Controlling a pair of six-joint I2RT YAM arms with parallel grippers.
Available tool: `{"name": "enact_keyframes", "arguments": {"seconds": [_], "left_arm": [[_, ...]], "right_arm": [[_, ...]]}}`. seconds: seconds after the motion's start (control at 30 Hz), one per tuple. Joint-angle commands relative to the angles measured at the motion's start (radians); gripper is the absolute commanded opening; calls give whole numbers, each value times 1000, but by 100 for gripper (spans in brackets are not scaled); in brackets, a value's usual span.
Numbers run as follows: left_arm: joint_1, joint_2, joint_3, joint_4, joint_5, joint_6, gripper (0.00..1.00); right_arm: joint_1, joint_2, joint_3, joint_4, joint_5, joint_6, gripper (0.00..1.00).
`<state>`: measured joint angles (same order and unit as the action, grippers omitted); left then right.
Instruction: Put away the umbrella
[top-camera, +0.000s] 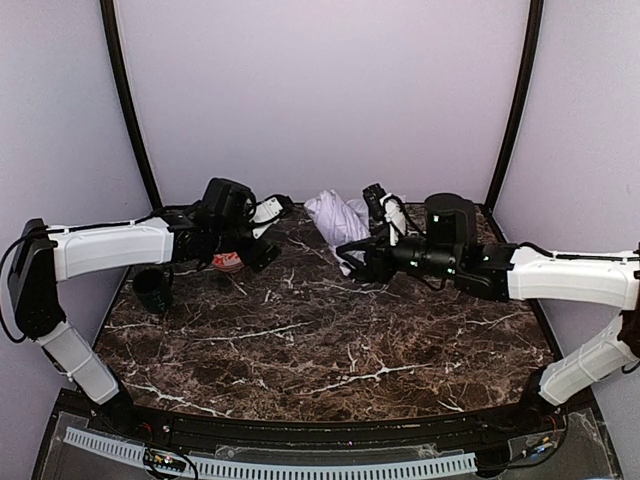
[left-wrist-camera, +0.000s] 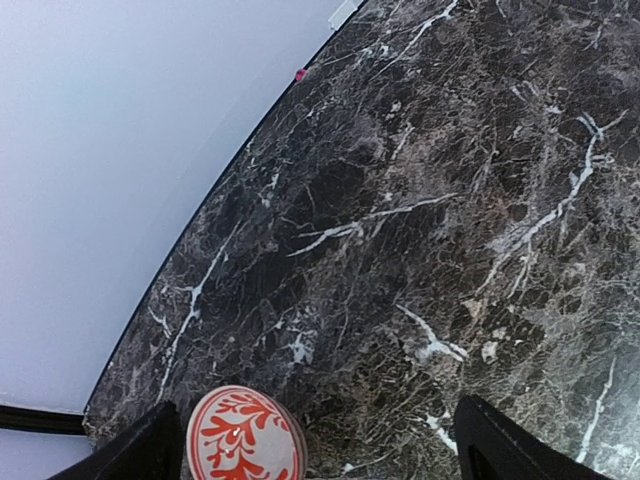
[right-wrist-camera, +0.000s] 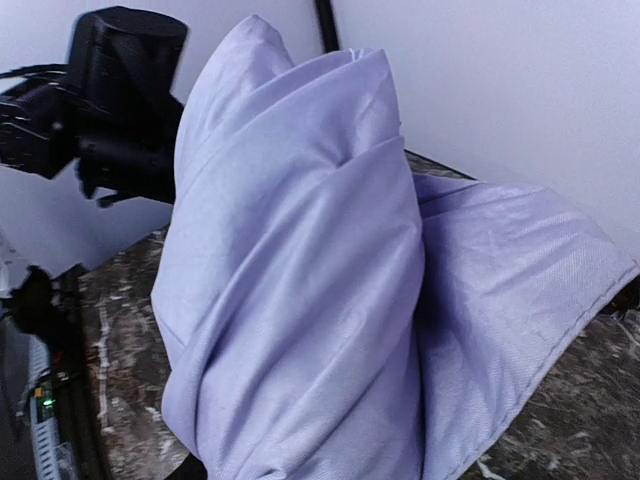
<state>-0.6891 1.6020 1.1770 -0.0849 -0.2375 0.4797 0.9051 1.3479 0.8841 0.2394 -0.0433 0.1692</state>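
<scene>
The umbrella (top-camera: 336, 214) is held up by the right gripper above the marble table (top-camera: 300, 350), about midway along it, close to the back wall. Its pale lavender fabric is gathered into a loose, creased bundle. The shaft and handle cannot be made out.

The right arm reaches in from the right edge, and the right gripper (top-camera: 352, 255) sits at the near side of the bundle, touching the fabric. In the right wrist view the folds fill almost the whole picture, rising from where the fingers sit. The jaws appear closed on a fold of the cloth, though the fingers themselves are almost entirely hidden by it.

The left arm stretches from the left edge toward the far left corner. The left gripper (left-wrist-camera: 320, 460) hangs over the tabletop with its two black fingertips (left-wrist-camera: 150, 450) spread wide and nothing between them. A small red-patterned bowl (left-wrist-camera: 245, 437) stands on the marble just beside the finger on the left of the wrist view. A black cup (top-camera: 152, 290) stands near the left edge, under the left arm, well apart from the umbrella.
</scene>
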Motion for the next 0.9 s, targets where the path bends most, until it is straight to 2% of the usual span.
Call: {"name": "enact_keyframes", "arguments": {"seconds": [0.0, 0.07, 0.1, 0.13, 0.23, 0.3, 0.33, 0.4, 0.47, 0.53, 0.67, 0.77, 0.87], "left_arm": [[3, -168, -67, -31, 256, -31, 84], [2, -291, -161, 54, 419, 12, 60], [2, -358, -209, 112, 510, 28, 58], [2, -421, -256, 164, 593, 57, 60], [2, -569, -363, 257, 868, 199, 85], [2, -597, -354, 252, 947, 238, 96], [2, -589, -311, 200, 967, 272, 99], [2, -541, -192, 13, 1034, 350, 99], [2, -494, -98, -75, 1075, 399, 99], [2, -462, -55, -54, 1118, 388, 99], [2, -435, -72, 77, 1221, 353, 99], [2, -404, -55, 122, 1337, 300, 99], [0, -385, -63, 215, 1437, 219, 91]], "right_arm": [[-85, -22, 111, -11, -635, 72, 0], [-103, -5, 166, -20, -765, 93, 0], [-103, 11, 197, -51, -782, 82, 0], [-103, 27, 235, -93, -801, 62, 0], [-95, 74, 357, -248, -832, -13, 0], [-79, 103, 418, -365, -841, -83, 0], [-69, 115, 445, -409, -851, -113, 0], [-55, 136, 488, -477, -871, -160, 1], [-38, 148, 521, -520, -880, -194, 2], [-23, 150, 537, -529, -885, -228, 2], [1, 151, 524, -468, -911, -256, 2], [2, 173, 551, -497, -932, -296, 2], [2, 197, 585, -532, -936, -334, 3]]}}
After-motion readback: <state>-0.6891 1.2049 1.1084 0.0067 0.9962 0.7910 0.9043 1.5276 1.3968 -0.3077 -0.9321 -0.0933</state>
